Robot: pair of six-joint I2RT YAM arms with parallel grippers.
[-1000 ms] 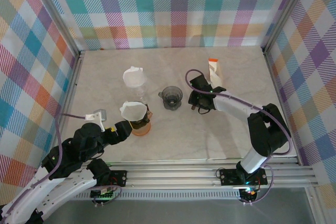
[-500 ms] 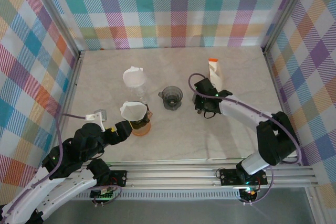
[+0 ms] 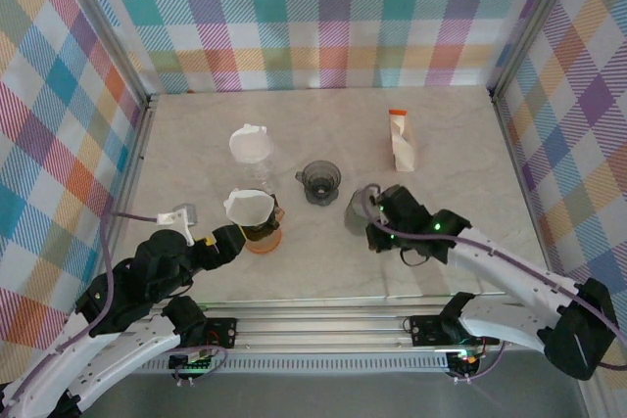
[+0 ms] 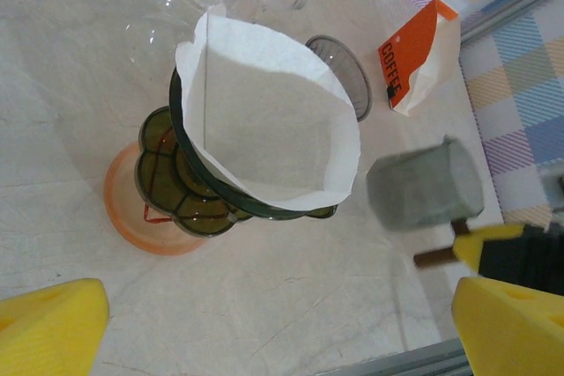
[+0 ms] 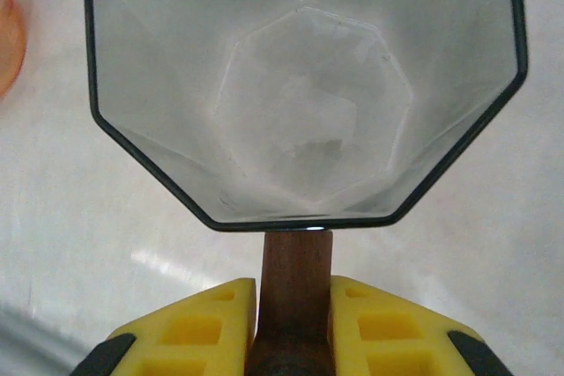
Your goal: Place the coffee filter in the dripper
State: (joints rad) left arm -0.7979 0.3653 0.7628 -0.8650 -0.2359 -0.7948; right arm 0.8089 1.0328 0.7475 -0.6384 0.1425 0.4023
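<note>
Big move from the right arm: it had swung off the back corner by the coffee bag and in towards the middle of the near side. The right pincer was narrowed and clamped on the wooden handle of a grey eight-sided scoop. The left pincer had not budged, gaping wide just short of the dripper. And the coffee filter? Seated open in that dripper, over an orange base, so the task's own job looked done and the scoop read as a further step. Around it all were plaid walls, a pale marbled counter, and a small dark cup mid-counter.
</note>
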